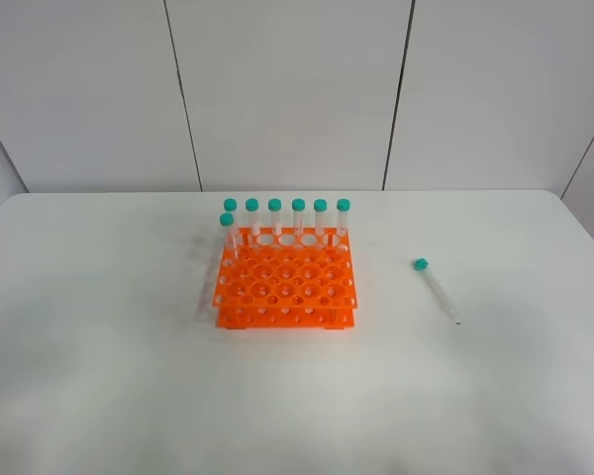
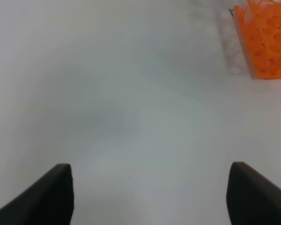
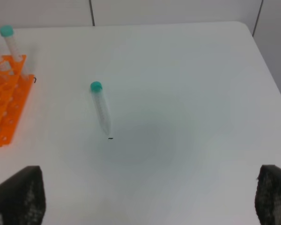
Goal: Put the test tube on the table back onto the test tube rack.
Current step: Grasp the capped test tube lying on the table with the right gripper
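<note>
Pale grey wall panels (image 1: 287, 89) rose behind a wide white counter (image 1: 99, 376) with rounded corners, which filled most of the exterior high view. Near the counter's middle, a little left of centre, stood the orange test tube rack (image 1: 285, 289), a two-tier block whose top was a grid of round holes. The left end effector (image 2: 150, 197) hung released over bare counter. Its two dark fingers (image 2: 47, 197) were spread wide at the edges of the left wrist view with nothing between them, and a corner of the rack showed off to one side. The right end effector (image 3: 147, 199) was likewise released, its dark fingers set far apart and gripping nothing, with the loose tube lying on the counter beyond them and an edge of the rack in sight. Seven capped tubes (image 1: 274, 210) stood upright in the rack, six in a line along the far row and one more in the next row at the left end. The test tube (image 1: 438, 292) lay flat on the counter well to the right of the rack and apart from it. Its teal-green cap (image 1: 420, 264) was turned toward the far edge and its pointed tip toward the near right. A tiny dark speck (image 1: 458, 323) sat on the counter just beside that tip.
</note>
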Controlling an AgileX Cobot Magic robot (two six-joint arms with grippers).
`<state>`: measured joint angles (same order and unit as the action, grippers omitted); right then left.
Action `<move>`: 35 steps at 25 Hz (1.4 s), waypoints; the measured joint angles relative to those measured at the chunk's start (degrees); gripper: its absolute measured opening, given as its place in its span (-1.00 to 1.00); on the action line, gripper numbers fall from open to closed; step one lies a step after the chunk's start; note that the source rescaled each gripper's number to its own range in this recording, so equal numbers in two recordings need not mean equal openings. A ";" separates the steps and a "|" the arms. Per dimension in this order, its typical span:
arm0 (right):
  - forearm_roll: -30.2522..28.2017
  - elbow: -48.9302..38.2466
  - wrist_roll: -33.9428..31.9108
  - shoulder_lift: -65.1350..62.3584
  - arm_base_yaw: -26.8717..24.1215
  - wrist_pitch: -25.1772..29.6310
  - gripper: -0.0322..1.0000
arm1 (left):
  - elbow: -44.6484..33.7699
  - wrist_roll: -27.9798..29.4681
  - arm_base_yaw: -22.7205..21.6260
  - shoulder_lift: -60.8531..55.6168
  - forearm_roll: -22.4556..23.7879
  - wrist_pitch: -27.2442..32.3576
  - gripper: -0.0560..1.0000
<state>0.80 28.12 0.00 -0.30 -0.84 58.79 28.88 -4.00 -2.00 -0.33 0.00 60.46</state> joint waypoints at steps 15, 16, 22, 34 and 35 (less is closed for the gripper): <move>0.30 9.89 0.00 25.01 0.00 -4.31 1.00 | 0.00 0.00 0.00 0.00 0.00 0.00 1.00; 0.30 11.36 0.00 28.51 0.00 -4.57 1.00 | 0.00 0.00 0.00 0.00 0.00 0.00 1.00; 0.30 22.47 0.00 54.35 0.00 -5.53 1.00 | 0.00 0.00 0.00 0.00 0.00 0.00 1.00; 2.18 44.81 6.77 97.21 0.00 -2.90 1.00 | 0.00 0.00 0.00 0.00 0.00 0.00 1.00; 2.93 45.54 7.79 98.79 0.14 -3.25 1.00 | 0.00 0.00 0.00 0.00 0.00 0.00 1.00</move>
<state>3.73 73.66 7.79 98.49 -0.71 55.54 28.88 -4.00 -2.00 -0.33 0.00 60.46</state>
